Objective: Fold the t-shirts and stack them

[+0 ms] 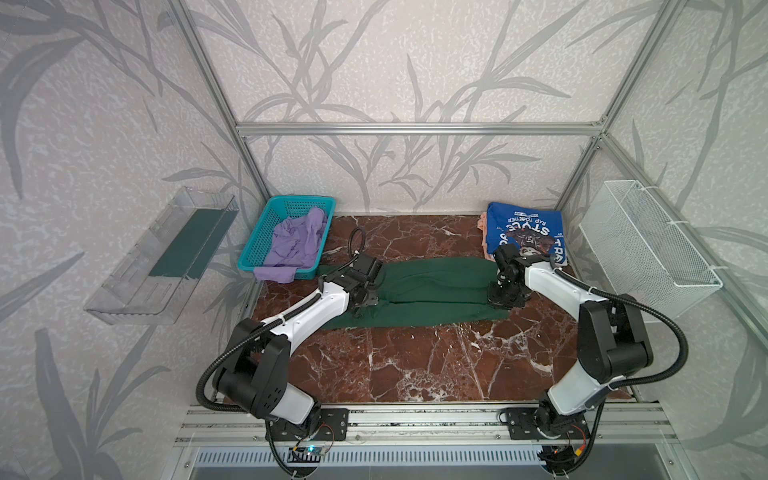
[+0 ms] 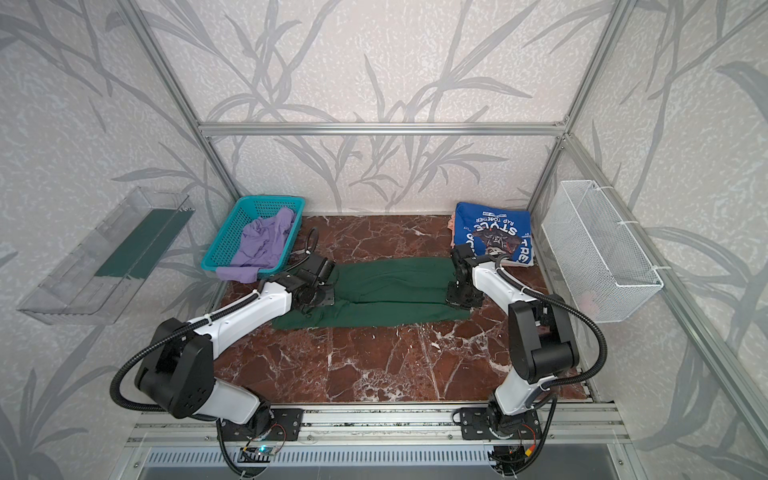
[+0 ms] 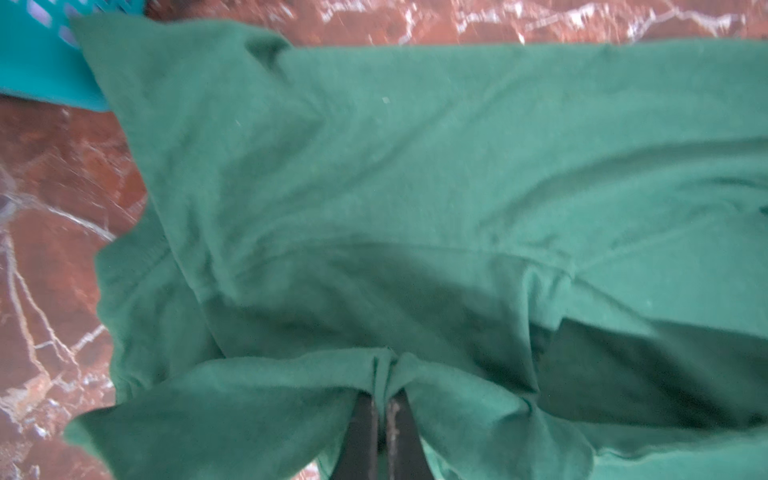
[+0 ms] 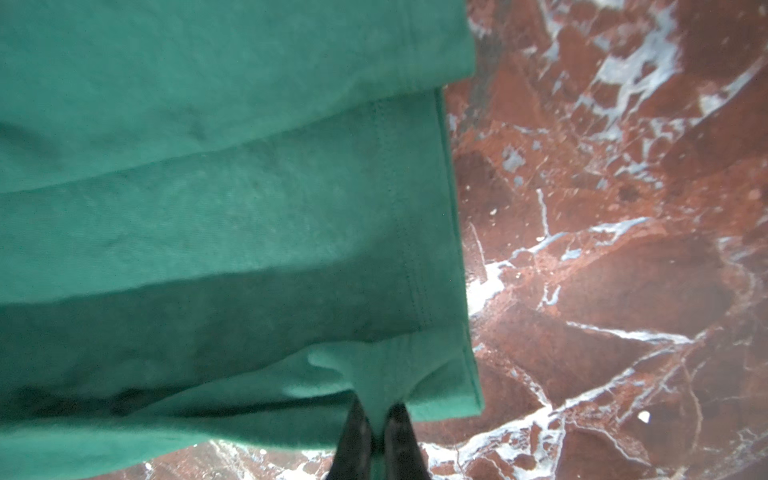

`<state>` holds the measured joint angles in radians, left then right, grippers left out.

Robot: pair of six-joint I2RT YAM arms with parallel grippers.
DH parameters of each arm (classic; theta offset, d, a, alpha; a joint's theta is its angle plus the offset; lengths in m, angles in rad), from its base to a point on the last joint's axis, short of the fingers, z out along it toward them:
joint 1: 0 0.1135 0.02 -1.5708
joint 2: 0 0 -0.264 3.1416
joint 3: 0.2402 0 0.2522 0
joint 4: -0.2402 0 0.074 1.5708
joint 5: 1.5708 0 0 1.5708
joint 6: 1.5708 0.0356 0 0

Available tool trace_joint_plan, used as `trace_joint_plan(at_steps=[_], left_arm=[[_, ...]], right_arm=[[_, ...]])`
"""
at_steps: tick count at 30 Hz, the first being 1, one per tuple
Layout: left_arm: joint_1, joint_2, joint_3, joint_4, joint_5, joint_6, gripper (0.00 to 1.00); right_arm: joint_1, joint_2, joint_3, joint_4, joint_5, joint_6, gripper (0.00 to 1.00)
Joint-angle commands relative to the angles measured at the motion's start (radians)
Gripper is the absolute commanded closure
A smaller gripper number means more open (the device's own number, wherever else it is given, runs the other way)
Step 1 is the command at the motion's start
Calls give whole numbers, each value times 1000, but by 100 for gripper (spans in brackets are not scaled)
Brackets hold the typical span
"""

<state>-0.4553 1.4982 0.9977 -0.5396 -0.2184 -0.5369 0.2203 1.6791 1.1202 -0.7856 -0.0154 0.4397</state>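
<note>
Both top views: dark green t-shirt [image 1: 432, 286] spread lengthwise mid marble table [image 1: 415, 365]; lavender t-shirt [image 1: 297, 245] heaped in turquoise basket [image 1: 259, 237]. Left wrist: left claw [image 3: 380, 401] pinching bunched green cloth. Right wrist: right claw [image 4: 376, 415] pinching hem corner.

Surface: red-brown marble tabletop [image 1: 415, 365];
Landmark: dark green t-shirt [image 1: 432, 284], lying across it;
Left of shirt: turquoise basket [image 1: 259, 239], just beside;
Beyond shirt's right end: blue t-shirt [image 1: 484, 226], folded
</note>
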Motion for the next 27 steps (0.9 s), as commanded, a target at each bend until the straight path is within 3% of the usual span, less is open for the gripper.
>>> trace_joint_plan(at_steps=[1, 3, 5, 7, 13, 20, 27], left_arm=[[10, 0, 26, 63, -75, 5, 100], [18, 8, 31, 95, -99, 2, 96], [26, 31, 56, 113, -126, 0, 67], [29, 56, 110, 66, -150, -5, 51], [27, -12, 86, 81, -168, 13, 48], [25, -183, -68, 202, -26, 33, 40], [-16, -190, -158, 168, 50, -9, 39]], right_arm=[[-9, 11, 29, -12, -8, -7, 81], [-15, 13, 35, -9, -20, -7, 65], [-22, 11, 39, -12, -27, -7, 52], [-24, 4, 42, -17, -22, -10, 41], [-24, -46, 16, -37, 5, -18, 32], [-24, -78, -9, -38, 12, -9, 29], [-21, -147, -69, 12, -56, 20, 29]])
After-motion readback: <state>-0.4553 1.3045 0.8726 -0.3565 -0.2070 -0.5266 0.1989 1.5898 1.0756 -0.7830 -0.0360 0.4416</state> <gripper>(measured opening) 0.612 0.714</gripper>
